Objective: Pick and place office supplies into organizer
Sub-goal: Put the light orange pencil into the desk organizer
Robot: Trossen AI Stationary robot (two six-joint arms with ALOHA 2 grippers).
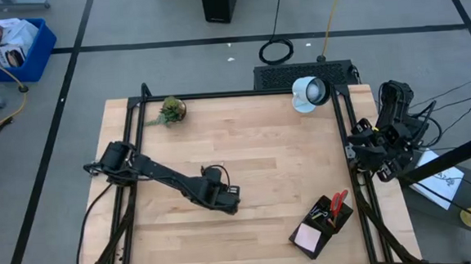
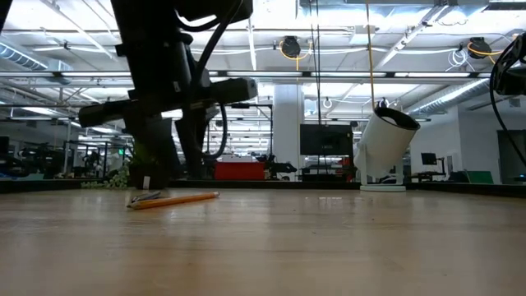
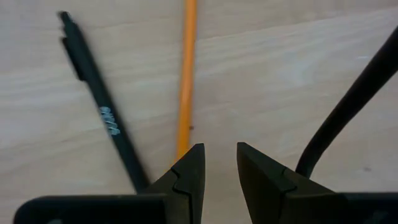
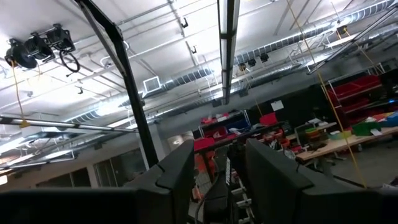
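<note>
My left gripper is low over the middle of the table, pointing down, its fingers narrowly open with nothing between them. An orange pencil and a black pen lie flat on the wood just beyond the fingertips. The pencil's near end runs behind one finger, and whether it touches I cannot tell. The low view shows the pencil lying beside the pen. The black organizer sits near the table's near right corner, holding red scissors and a pink sticky pad. My right gripper is parked off the right edge, open, pointing up.
A small green plant stands near the far left corner and a round white lamp at the far right edge. A dark cable hangs beside my left gripper. Bare wood lies between the left gripper and the organizer.
</note>
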